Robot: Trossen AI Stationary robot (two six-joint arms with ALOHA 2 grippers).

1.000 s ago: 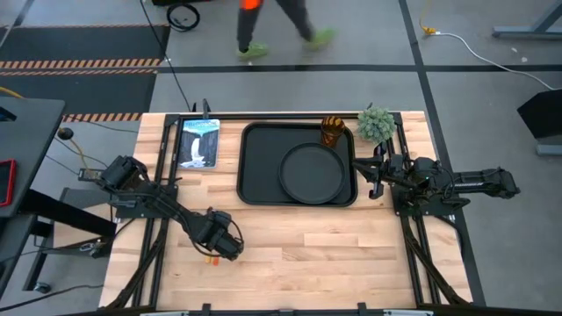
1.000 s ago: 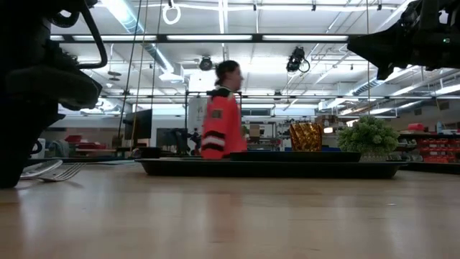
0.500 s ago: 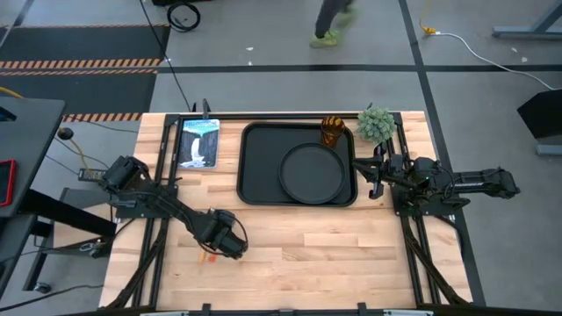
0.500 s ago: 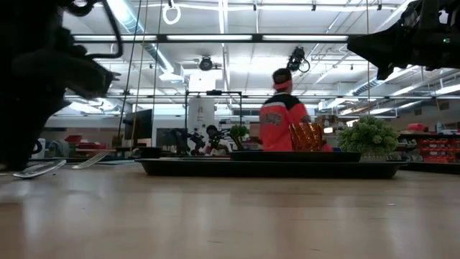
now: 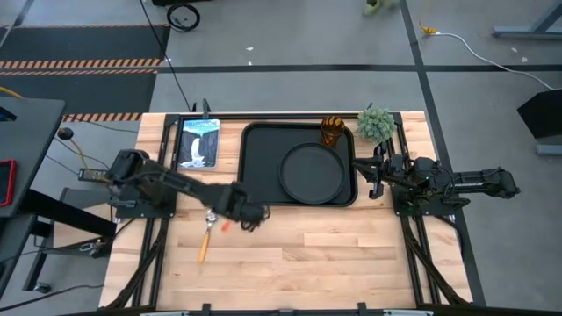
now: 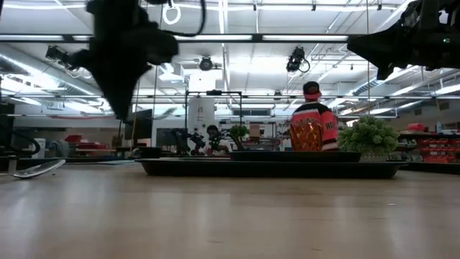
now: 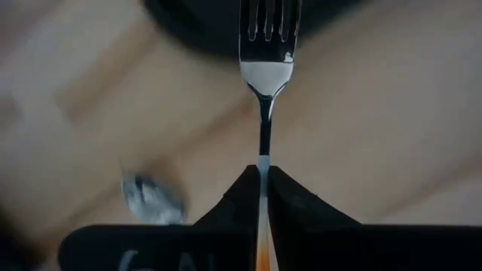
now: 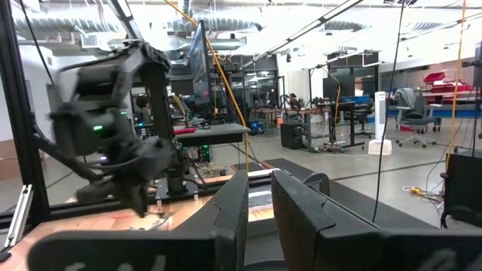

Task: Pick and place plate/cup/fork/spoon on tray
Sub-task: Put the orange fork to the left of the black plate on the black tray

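Across the middle of the high view lies the table (image 5: 351, 254), and on its upper centre sits the tray (image 5: 263, 167), with the plate (image 5: 313, 173) inside its right half and the cup (image 5: 332, 131) standing in the tray's upper right corner. A plant (image 5: 376, 124) stands just right of the cup, off the tray, and a card (image 5: 198, 142) lies left of the tray. The left gripper (image 5: 248, 216) hangs just below the tray's lower left corner, its fingers (image 7: 241, 197) clamped on the fork (image 7: 265, 53), whose tines point toward the dark tray edge in the left wrist view. The spoon (image 5: 205, 240) lies on the wood at lower left of that gripper. At the table's right edge, the right gripper (image 5: 373, 175) waits beside the tray, its fingers (image 8: 230, 203) slightly parted and holding nothing.
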